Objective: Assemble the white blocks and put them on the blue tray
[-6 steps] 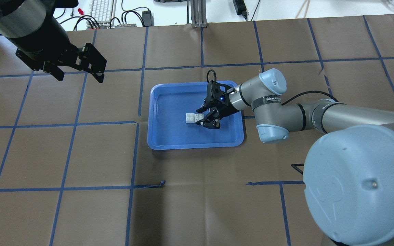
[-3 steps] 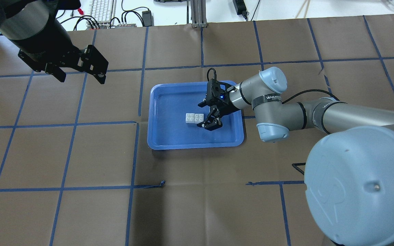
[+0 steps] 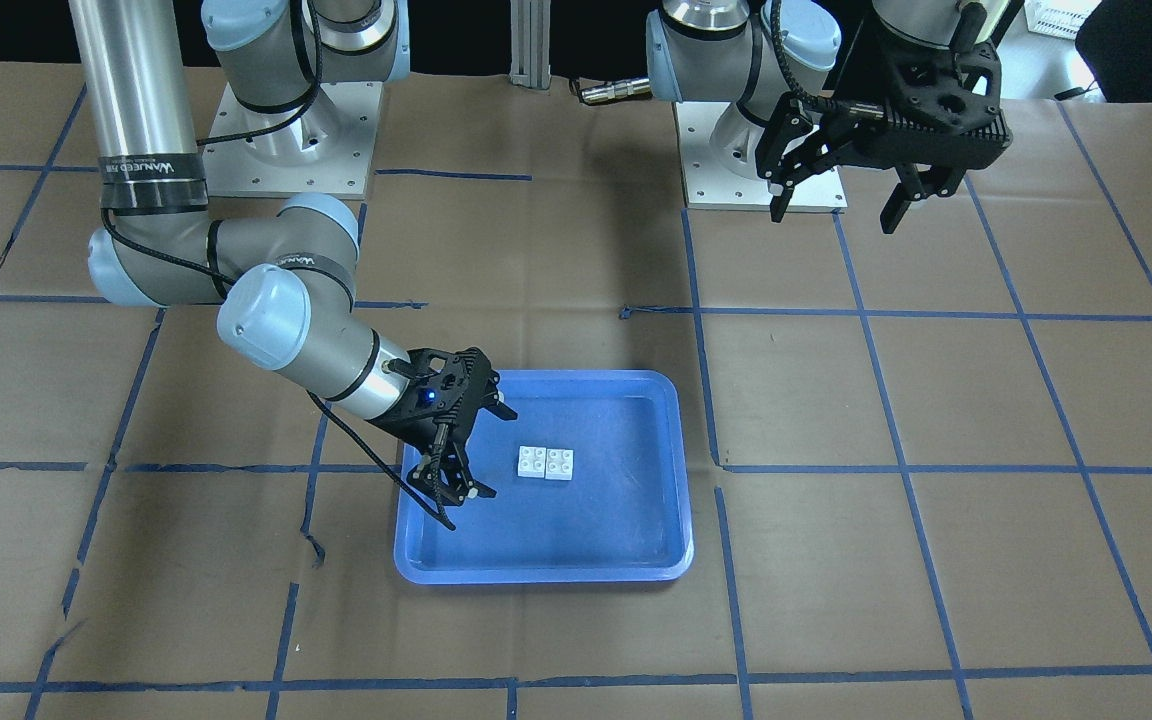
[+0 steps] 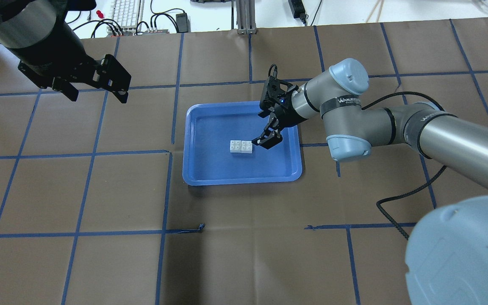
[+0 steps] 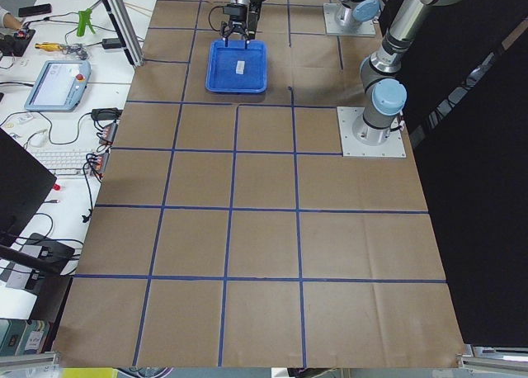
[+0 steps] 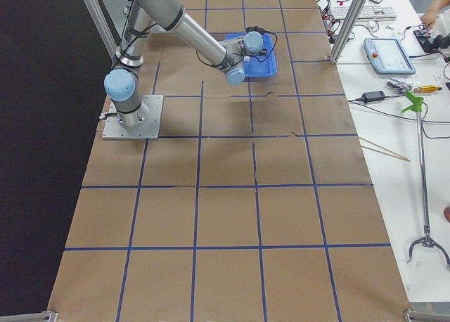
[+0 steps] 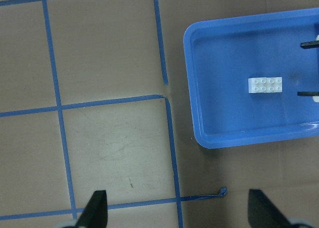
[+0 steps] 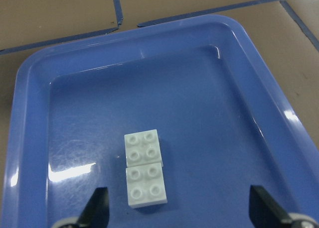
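Observation:
The two white blocks [image 4: 241, 146] lie joined side by side, studs up, in the middle of the blue tray [image 4: 214, 167]. They also show in the front view [image 3: 546, 464], the left wrist view [image 7: 265, 84] and the right wrist view [image 8: 144, 167]. My right gripper [image 4: 265, 127] is open and empty, over the tray's [image 3: 491, 452] right part, a short way off the blocks. My left gripper [image 4: 98, 96] is open and empty, high over the table far left of the tray [image 3: 834, 215].
The table is brown paper with a grid of blue tape lines [image 4: 165, 190]. A keyboard [image 4: 127, 12], cables and an aluminium post [image 4: 246, 17] lie beyond the far edge. The two arm bases [image 3: 286, 140] [image 3: 761, 150] stand at the robot's side.
My right gripper has drawn back from the blocks, to the right and toward the tray's far edge. The blocks have stayed put on the tray. The left gripper has barely moved.

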`<action>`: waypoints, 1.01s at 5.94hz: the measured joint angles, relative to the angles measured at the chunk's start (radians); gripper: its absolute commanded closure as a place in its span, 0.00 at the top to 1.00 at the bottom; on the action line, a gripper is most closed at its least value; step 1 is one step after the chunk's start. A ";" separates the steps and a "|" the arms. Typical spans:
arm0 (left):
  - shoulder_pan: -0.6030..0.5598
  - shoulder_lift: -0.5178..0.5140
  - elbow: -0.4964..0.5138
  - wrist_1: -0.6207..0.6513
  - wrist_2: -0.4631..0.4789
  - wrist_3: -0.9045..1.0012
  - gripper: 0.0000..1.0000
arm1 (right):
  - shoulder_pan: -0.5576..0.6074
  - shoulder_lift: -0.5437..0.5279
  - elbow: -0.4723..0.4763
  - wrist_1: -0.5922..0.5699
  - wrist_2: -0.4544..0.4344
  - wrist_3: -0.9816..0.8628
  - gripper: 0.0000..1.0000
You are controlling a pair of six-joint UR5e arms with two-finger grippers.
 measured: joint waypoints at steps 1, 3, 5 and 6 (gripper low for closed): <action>0.002 -0.001 0.000 -0.001 -0.002 0.000 0.99 | -0.006 -0.076 -0.023 0.114 -0.111 0.109 1.00; 0.003 -0.002 0.000 0.002 -0.006 -0.001 0.99 | -0.042 -0.175 -0.087 0.300 -0.326 0.349 1.00; 0.008 -0.001 0.000 0.002 -0.004 -0.001 0.99 | -0.102 -0.249 -0.201 0.550 -0.471 0.654 1.00; 0.007 0.000 0.000 0.002 -0.003 -0.001 0.99 | -0.117 -0.283 -0.265 0.685 -0.523 0.838 1.00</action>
